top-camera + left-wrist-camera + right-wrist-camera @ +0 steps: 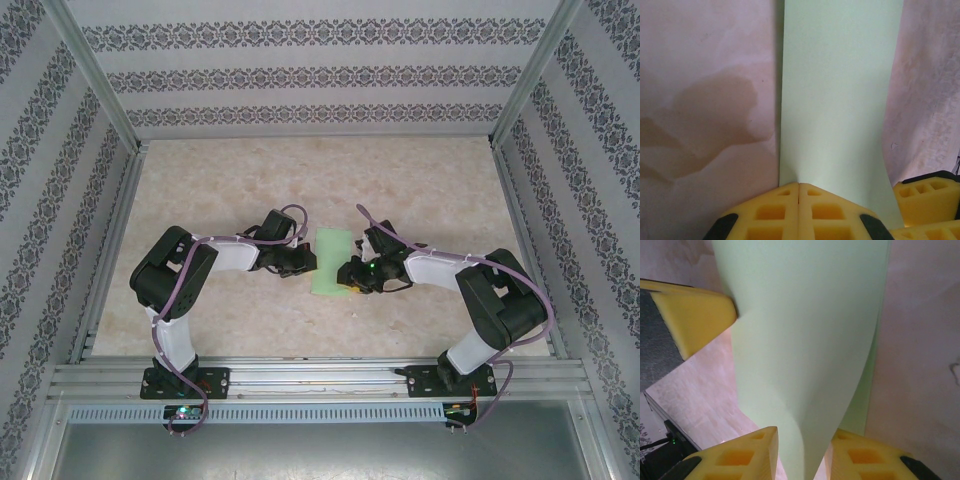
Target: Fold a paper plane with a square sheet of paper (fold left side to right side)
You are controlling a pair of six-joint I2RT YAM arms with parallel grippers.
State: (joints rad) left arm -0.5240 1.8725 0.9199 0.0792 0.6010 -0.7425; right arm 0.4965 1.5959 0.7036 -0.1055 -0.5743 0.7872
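- Your sheet (333, 262) lies in the middle of the table (220, 180), between the two claws, as a narrow upright strip.
- Left claw (799, 185) is closed, tips together on the sheet's near edge; use it as your anchor.
- Right claw (802, 434) straddles a raised, bowed flap of the sheet (jaws part-way apart around the curl).
- Carry that flap across low, match the edges, then press the crease.
- Containers play no part: the sheet rests straight on the table.

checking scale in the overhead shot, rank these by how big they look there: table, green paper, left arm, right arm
1. table
2. left arm and right arm: look about alike, so unranked
3. green paper
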